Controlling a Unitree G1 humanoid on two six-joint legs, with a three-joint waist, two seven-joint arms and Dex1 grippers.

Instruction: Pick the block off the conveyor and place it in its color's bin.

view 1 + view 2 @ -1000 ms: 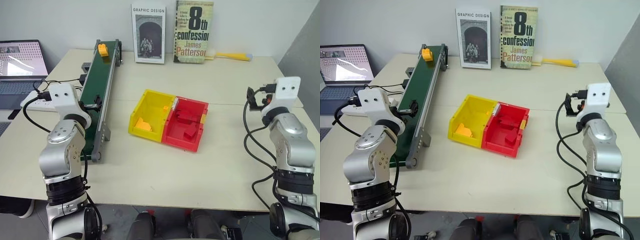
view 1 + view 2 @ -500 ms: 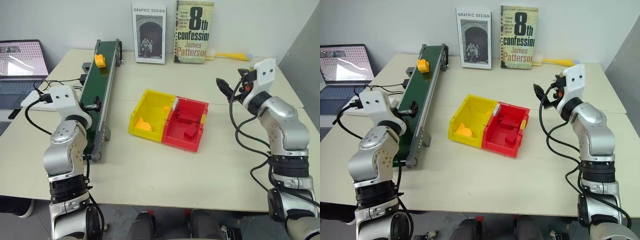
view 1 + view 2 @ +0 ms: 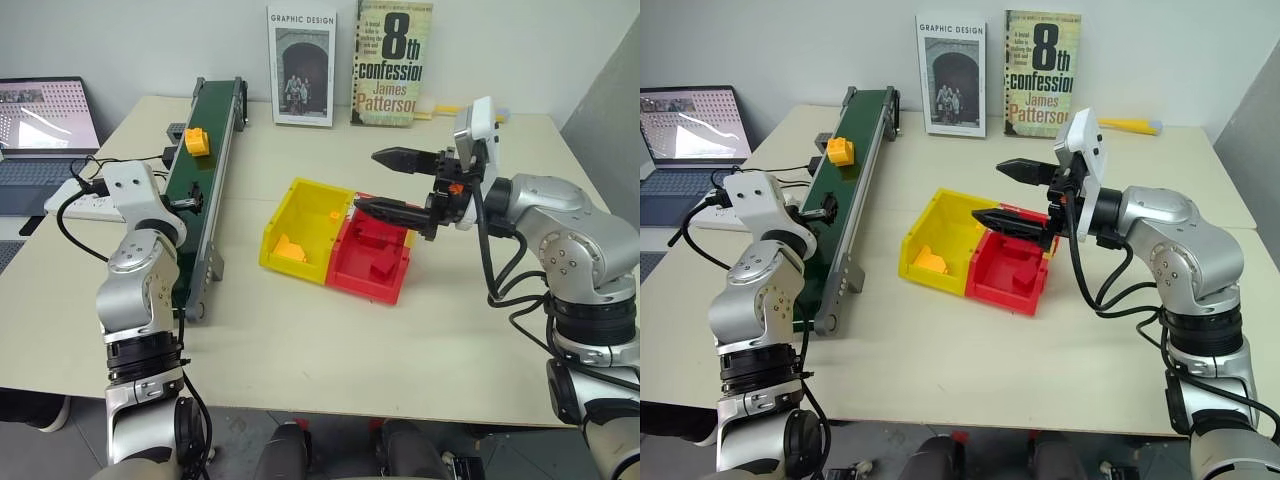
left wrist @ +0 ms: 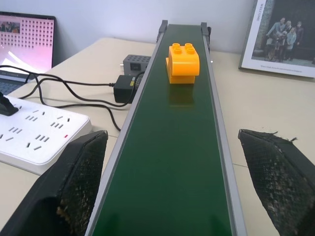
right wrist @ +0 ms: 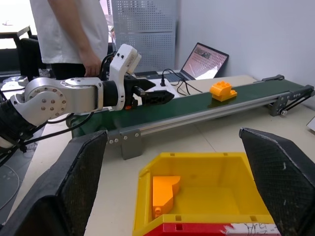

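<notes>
At the far left, near 9 o'clock of the counter (image 3: 300, 340), an open laptop (image 3: 45, 120) stands, and beside it lies a white power strip (image 4: 34, 135) with black cables plugged in. My left gripper (image 4: 172, 196) is next, over the near part of the conveyor (image 3: 200, 200). Its two fingers stand wide apart, one on each side of the green belt, and they hold nothing. The conveyor runs from about 8 o'clock up to 11 o'clock. The block (image 3: 196, 141) sits on the belt in the far half, studs up, well apart from my left gripper.

In the middle of the counter is the bin (image 3: 305, 225), bright yellow and open at the top, joined on its right side to a red bin (image 3: 375, 260). One orange-yellow piece (image 3: 289, 248) already lies in the yellow bin, at its near left corner. In the red bin there are red pieces; I think two, but I cannot count them surely.

At 12 o'clock two books (image 3: 345, 65) lean upright against the wall. My right gripper (image 3: 385, 185) points to the left, high above the two bins. Its fingers are spread wide and are empty. In my right wrist view a person (image 5: 74, 34) in a white shirt stands beyond the counter.
</notes>
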